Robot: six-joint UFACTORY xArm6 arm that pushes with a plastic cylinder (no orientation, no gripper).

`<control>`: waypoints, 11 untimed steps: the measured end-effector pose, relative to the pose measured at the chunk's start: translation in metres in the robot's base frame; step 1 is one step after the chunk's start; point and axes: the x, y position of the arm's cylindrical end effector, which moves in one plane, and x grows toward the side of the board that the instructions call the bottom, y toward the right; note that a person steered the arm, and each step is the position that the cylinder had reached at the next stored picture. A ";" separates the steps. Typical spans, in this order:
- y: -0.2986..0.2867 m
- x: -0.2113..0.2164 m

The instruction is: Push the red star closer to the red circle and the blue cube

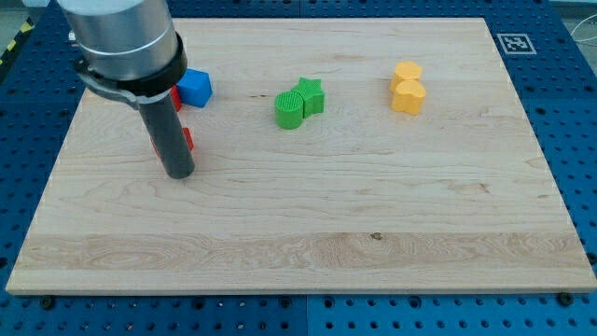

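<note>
The blue cube (196,88) sits at the upper left of the wooden board. A red block (175,97) touches its left side and is mostly hidden behind the arm; its shape cannot be made out. A second red block (187,140) shows as a sliver just right of the rod, lower down, its shape also hidden. My tip (179,174) rests on the board just below and left of that sliver, close to it. The rod and arm body cover most of both red blocks.
A green round block (290,109) and a green star (312,95) touch each other near the board's top centre. Two yellow blocks (407,88) sit together at the upper right. A printed marker (514,43) is at the board's top right corner.
</note>
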 end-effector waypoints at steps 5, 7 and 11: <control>-0.013 -0.032; -0.012 -0.059; -0.005 -0.055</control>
